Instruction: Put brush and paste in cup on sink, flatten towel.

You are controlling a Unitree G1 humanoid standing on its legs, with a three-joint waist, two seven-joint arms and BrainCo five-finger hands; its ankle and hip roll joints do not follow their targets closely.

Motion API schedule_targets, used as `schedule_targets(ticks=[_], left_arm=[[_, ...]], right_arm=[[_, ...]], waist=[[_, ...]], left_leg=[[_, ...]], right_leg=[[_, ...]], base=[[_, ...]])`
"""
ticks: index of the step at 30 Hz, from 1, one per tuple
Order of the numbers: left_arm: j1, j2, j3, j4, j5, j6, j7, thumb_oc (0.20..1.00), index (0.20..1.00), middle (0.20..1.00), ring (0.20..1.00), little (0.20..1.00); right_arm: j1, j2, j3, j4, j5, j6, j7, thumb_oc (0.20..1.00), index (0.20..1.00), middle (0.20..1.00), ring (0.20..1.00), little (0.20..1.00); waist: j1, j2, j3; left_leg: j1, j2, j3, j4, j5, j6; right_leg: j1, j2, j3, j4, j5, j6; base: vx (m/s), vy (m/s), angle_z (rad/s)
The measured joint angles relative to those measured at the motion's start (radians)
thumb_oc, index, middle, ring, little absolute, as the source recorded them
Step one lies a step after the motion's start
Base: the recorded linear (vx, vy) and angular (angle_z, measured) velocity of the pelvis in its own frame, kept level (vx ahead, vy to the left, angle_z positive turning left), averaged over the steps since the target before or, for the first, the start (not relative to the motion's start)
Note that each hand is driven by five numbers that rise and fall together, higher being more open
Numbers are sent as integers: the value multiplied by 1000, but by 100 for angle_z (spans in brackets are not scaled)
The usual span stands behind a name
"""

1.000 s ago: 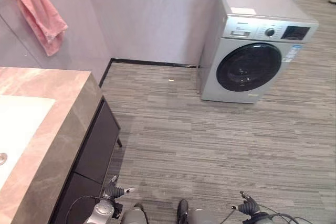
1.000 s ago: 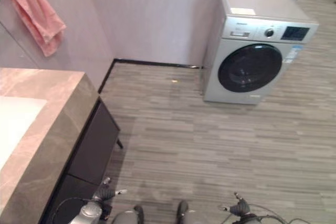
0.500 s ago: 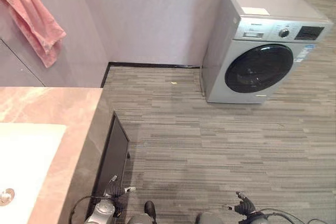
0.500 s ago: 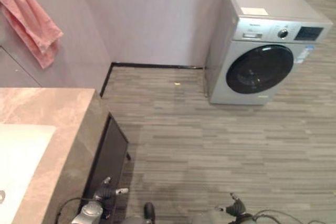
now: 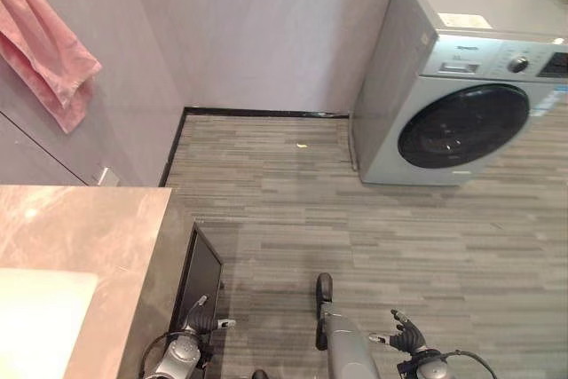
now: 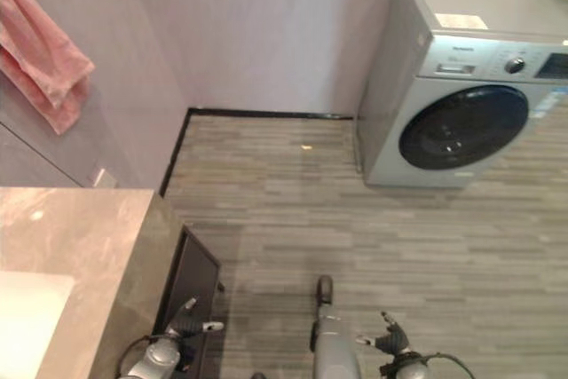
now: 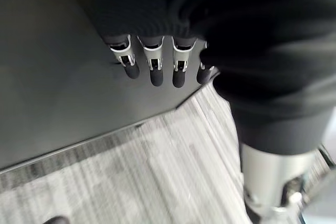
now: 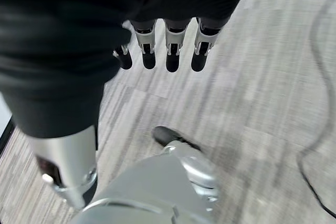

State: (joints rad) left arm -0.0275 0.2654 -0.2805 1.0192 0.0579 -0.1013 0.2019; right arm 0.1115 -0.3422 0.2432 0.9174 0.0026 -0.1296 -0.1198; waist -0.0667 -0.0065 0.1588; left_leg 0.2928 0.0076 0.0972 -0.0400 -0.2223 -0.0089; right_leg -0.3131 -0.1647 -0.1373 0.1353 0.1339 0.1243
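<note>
As our view has moved forward beside the pink marble tabletop (image 5: 80, 246) at eight o'clock, the crumpled pink towel (image 5: 44, 46) hangs at ten o'clock, and our left robot hand (image 5: 202, 321) and right robot hand (image 5: 404, 336) hang relaxed and empty, so no step has begun.

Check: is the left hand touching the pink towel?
Apart. The left eye view shows the left hand low beside the vanity cabinet, the pink towel hanging high on the wall.

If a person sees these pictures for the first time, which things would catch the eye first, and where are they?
The silver washing machine with its dark round door stands against the wall at the far right, on the grey striped floor. The pink towel hangs bunched on the wall at the far left, above the marble counter with its white sink. Low down, the left hand and the right hand both hang open, holding nothing.
</note>
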Motion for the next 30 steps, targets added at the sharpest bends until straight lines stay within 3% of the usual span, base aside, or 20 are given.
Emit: schedule_targets(ticks=[1, 2, 3, 5, 6, 9, 10, 12, 13, 15, 17, 18, 19, 21, 22, 23, 25, 27, 29, 30], left_arm=[[7, -8, -1, 10, -1, 1, 0, 1000, 1000, 1000, 1000, 1000], [1, -12, -3, 19, -1, 1, 0, 1000, 1000, 1000, 1000, 1000], [-3, -13, 0, 19, -1, 0, 2, 1000, 1000, 1000, 1000, 1000], [-13, -18, 34, 49, -10, 1, 9, 1000, 1000, 1000, 1000, 1000], [-17, -16, 38, 53, -12, 1, 11, 1000, 1000, 1000, 1000, 1000], [-28, -12, 43, 53, -18, -2, 12, 1000, 1000, 1000, 1000, 1000], [-39, -8, 45, 59, -19, 0, 12, 1000, 1000, 1000, 1000, 1000], [-34, -6, 45, 59, -21, 1, 12, 1000, 1000, 1000, 1000, 1000], [-51, -3, 45, 60, -21, 3, 13, 1000, 1000, 1000, 1000, 1000], [-62, 7, 44, 54, -22, 2, 15, 1000, 1000, 1000, 1000, 1000], [-62, 8, 41, 44, -21, 2, 14, 1000, 1000, 1000, 1000, 1000], [-73, 6, 38, 38, -22, 1, 17, 1000, 1000, 1000, 1000, 1000], [-71, 6, 40, 24, -21, 0, 21, 1000, 1000, 1000, 1000, 1000], [-55, 7, 42, 22, -21, 4, 21, 1000, 1000, 1000, 1000, 1000], [-48, 7, 41, 28, -21, 4, 21, 1000, 1000, 1000, 1000, 1000], [-47, 6, 40, 33, -20, 7, 21, 1000, 1000, 1000, 1000, 1000], [-46, 6, 39, 30, -19, 10, 20, 1000, 1000, 1000, 1000, 1000], [-43, 7, 39, 19, -18, 9, 20, 1000, 1000, 1000, 1000, 1000], [-38, 2, 42, 40, -17, 10, 20, 1000, 1000, 1000, 1000, 1000], [-34, 4, 41, 41, -17, 10, 20, 1000, 1000, 1000, 1000, 1000]], right_arm=[[0, -12, 1, 10, 0, 2, 3, 1000, 1000, 1000, 1000, 1000], [0, -23, 1, 10, 0, 4, 7, 1000, 1000, 1000, 1000, 1000], [-16, -30, 1, 12, 0, 4, 12, 1000, 1000, 1000, 1000, 1000], [-77, -43, 2, 13, 0, 5, 14, 1000, 1000, 1000, 1000, 1000], [-83, -50, 4, 10, 0, 3, 14, 1000, 1000, 1000, 1000, 1000], [-87, -62, 5, -7, 0, 2, 16, 1000, 1000, 1000, 1000, 1000], [-80, -63, 5, -17, 0, 1, 17, 1000, 1000, 1000, 1000, 1000], [-78, -64, 5, -20, 1, 0, 17, 1000, 1000, 1000, 1000, 1000], [-66, -65, 6, -20, 1, -1, 15, 1000, 1000, 1000, 1000, 1000], [-59, -64, 23, -17, 1, -1, 13, 1000, 1000, 1000, 1000, 1000], [-46, -72, 24, -31, 1, -2, 11, 1000, 1000, 1000, 1000, 1000], [-34, -73, 24, -30, 1, 0, 10, 1000, 1000, 1000, 1000, 1000], [-32, -71, 25, -31, 0, 2, 11, 1000, 1000, 1000, 1000, 1000], [-31, -70, 27, -29, -8, 2, 11, 1000, 1000, 1000, 1000, 1000], [-29, -70, 27, -31, -9, 2, 11, 1000, 1000, 1000, 1000, 1000], [-26, -69, 30, -32, -11, 2, 12, 1000, 1000, 1000, 1000, 1000], [-4, -75, 45, -51, -21, 3, 12, 1000, 1000, 1000, 1000, 1000], [-1, -74, 49, -56, -23, 2, 12, 1000, 1000, 1000, 1000, 1000], [-13, -70, 51, -41, -28, 2, 13, 1000, 1000, 1000, 1000, 1000], [-12, -69, 51, -40, -29, 3, 13, 1000, 1000, 1000, 1000, 1000]], waist=[[-4, 26, -17], [-2, 43, -30], [1, 53, -33], [-5, 56, -38], [-2, 47, -45], [1, 27, -63], [-1, 1, -60], [12, -17, -61], [25, -43, -45], [32, -74, -27], [28, -73, -17], [29, -72, -10], [42, -58, 5], [59, -22, 19], [56, -15, 20], [57, -6, 23], [50, -4, 24], [57, -2, 18], [55, 6, 3], [57, 11, -1]], left_leg=[[2, 36, -10, 7, -6, -13], [-8, 56, -9, 29, 7, -28], [-15, 68, -6, 50, 25, -44], [-37, 123, -65, 144, 80, -99], [-41, 133, -76, 169, 110, -121], [-86, 167, -126, 252, 180, -191], [-164, 172, -144, 388, 226, -214], [-225, 173, -158, 502, 306, -216], [-319, 169, -158, 659, 384, -226], [-399, 171, -84, 703, 297, -186], [-497, 151, -9, 622, 255, -163], [-506, 135, 20, 500, 240, -148], [-529, 118, 65, 311, 238, -137], [-532, 111, 74, 97, 285, -122], [-542, 118, 92, 50, 307, -138], [-542, 137, 149, -3, 336, -136], [-537, 181, 298, -13, 360, -133], [-515, 192, 295, -3, 375, -124], [-448, 186, 293, -14, 391, -99], [-419, 172, 295, -32, 425, -19]], right_leg=[[4, 30, -7, 24, 2, -4], [9, 53, -9, 30, -2, -53], [18, 62, -13, 34, -7, -73], [74, 97, -51, 16, -52, -99], [88, 111, -63, 26, -66, -127], [113, 134, -97, 23, -126, -139], [141, 140, -114, 3, -124, -174], [161, 151, -113, -3, -143, -206], [196, 147, -121, -31, -148, -226], [230, 138, -129, -54, -143, -229], [266, 134, -164, -104, -156, -231], [283, 135, -178, -133, -149, -228], [297, 146, -180, -173, -151, -196], [322, 177, -175, -200, -124, -201], [338, 186, -181, -218, -137, -183], [353, 194, -191, -220, -135, -188], [389, 200, -211, -215, -150, -190], [408, 195, -203, -213, -167, -170], [441, 188, -192, -212, -196, -130], [435, 176, -183, -169, -220, -106]], base=[[381, -181, 50], [361, -194, 34], [346, -203, 15], [315, -222, 12], [271, -239, 26], [231, -249, 26], [195, -267, 30], [214, -282, 14], [164, -168, 13], [151, -83, 16], [259, -12, 37], [254, 51, 38], [269, 63, 16], [302, 78, -15], [465, 116, -5], [308, 85, 14], [264, 95, 26], [325, 120, 1], [286, 109, -11], [386, 166, -4]])
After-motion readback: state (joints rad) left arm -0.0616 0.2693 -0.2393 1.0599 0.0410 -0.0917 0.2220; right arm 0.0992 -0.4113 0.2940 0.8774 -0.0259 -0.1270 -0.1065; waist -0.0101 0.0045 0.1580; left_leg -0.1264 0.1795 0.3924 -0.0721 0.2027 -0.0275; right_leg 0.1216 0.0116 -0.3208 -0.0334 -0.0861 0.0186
